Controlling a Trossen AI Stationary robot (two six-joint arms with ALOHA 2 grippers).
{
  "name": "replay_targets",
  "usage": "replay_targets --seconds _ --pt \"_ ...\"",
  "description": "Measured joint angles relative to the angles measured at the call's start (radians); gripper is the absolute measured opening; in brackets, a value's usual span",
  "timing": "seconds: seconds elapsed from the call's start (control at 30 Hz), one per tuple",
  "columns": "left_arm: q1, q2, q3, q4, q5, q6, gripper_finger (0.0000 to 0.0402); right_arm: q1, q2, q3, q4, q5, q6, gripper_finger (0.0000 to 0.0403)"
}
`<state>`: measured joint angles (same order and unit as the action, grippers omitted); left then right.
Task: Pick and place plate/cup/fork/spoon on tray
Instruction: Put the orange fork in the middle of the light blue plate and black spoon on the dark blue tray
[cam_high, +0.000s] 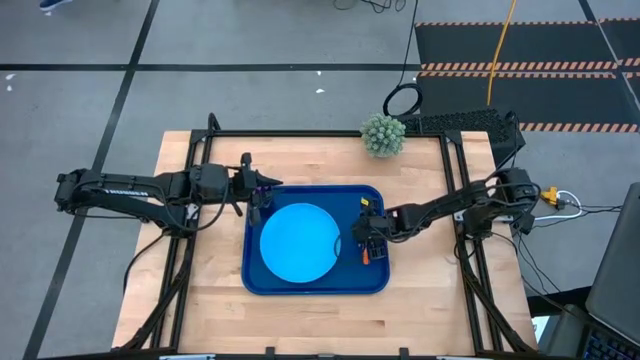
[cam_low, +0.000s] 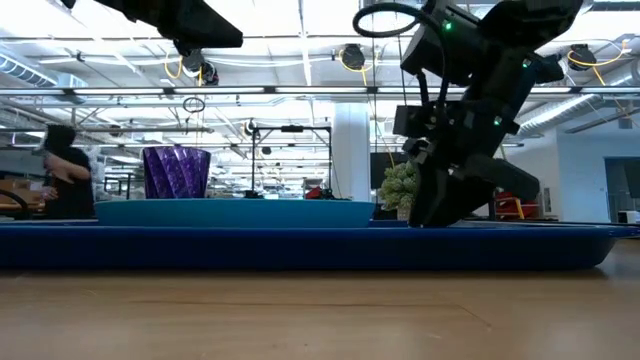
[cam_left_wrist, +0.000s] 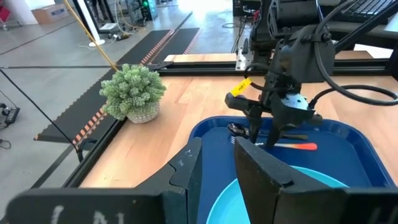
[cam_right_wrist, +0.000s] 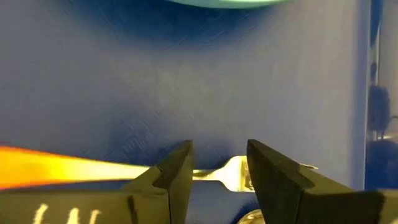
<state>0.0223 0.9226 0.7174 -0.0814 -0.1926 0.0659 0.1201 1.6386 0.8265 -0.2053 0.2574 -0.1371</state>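
Because the right claw hangs narrowly parted over the fork on the tray, lifting carelessly could drag it against the plate.

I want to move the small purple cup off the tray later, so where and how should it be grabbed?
Grip the dark purple cylindrical cup across its ribbed side wall, coming in level from the left arm's side. It stands upright in the dark blue rectangular tray's corner, and the left end effector is well above the tray. The round light-blue plate lies close, so stay above its rim.
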Motion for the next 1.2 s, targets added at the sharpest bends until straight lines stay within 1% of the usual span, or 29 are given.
replay_targets --seconds 0.3,0.5,0.63,0.83,1.0,1.2 --pt "-0.006 0.000 0.000 -0.006 0.001 0.004 0.0097 -0.002 0.009 0.001 0.029 0.009 -0.025 0.0145" --pt "-0.006 0.000 0.000 -0.006 0.002 0.003 0.0097 -0.010 -0.026 0.001 0.032 0.105 -0.070 0.0145" --pt "-0.006 0.000 0.000 -0.006 0.004 0.003 0.0097 -0.039 -0.028 0.001 0.021 0.136 -0.089 0.0145" --pt "-0.006 0.000 0.000 -0.006 0.004 0.002 0.0097 -0.094 -0.028 0.000 -0.006 0.135 -0.096 0.0145" --pt "-0.006 0.000 0.000 -0.007 0.004 0.003 0.0097 -0.108 -0.028 -0.007 0.005 0.087 -0.095 0.0145" --pt "-0.006 0.000 0.000 -0.014 0.004 0.003 0.0097 -0.108 -0.028 -0.044 0.030 0.082 -0.092 0.0145"
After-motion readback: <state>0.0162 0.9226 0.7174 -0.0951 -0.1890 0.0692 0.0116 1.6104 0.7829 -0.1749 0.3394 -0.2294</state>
